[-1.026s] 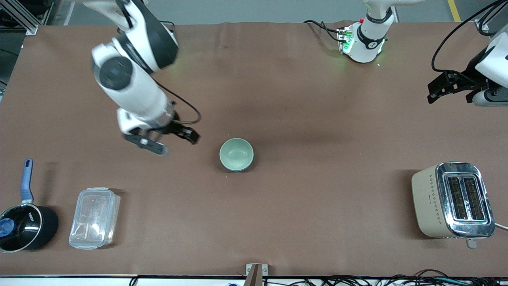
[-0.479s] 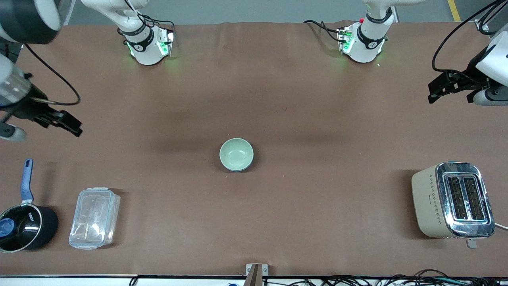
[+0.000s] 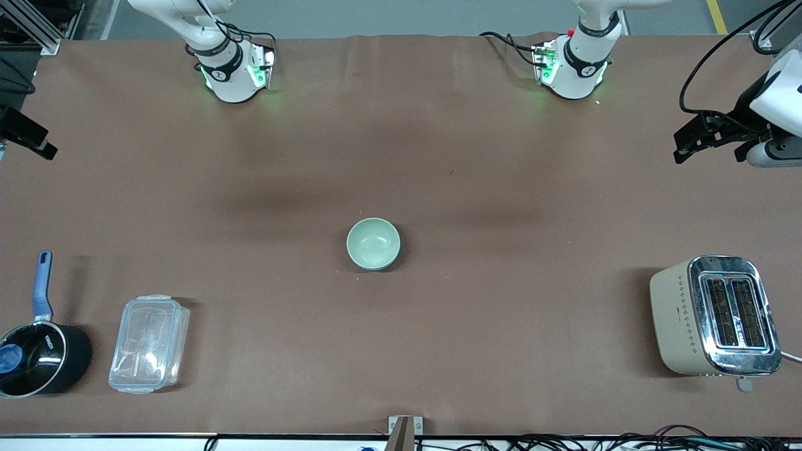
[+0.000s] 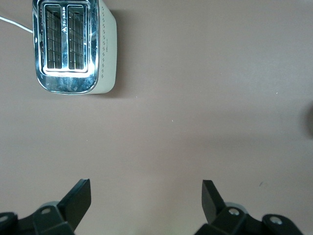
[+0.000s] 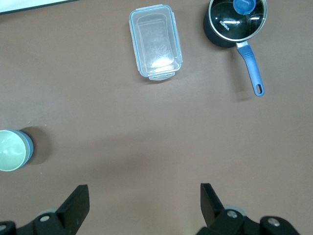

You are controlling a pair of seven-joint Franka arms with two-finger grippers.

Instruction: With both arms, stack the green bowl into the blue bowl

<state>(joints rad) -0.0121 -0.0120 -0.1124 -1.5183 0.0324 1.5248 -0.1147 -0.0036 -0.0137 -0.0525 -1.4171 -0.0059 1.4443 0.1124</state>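
Bright even overhead light, soft shadows, sharp

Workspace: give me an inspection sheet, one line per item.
Surface: brown table cover, faint creases, a few specks.
Job's things: green bowl sits nested in the blue bowl at mid-table; only a blue edge shows under it.
Clutter: black saucepan and clear lidded container toward the right arm's end; toaster toward the left arm's end.
Grippers: left gripper open, holding nothing, over bare cover near the toaster; right gripper open, holding nothing, over the cover at its own end.
Cables: bundle along the table edge nearest the front camera; leads at both bases.
Surroundings: grey floor with a yellow line.
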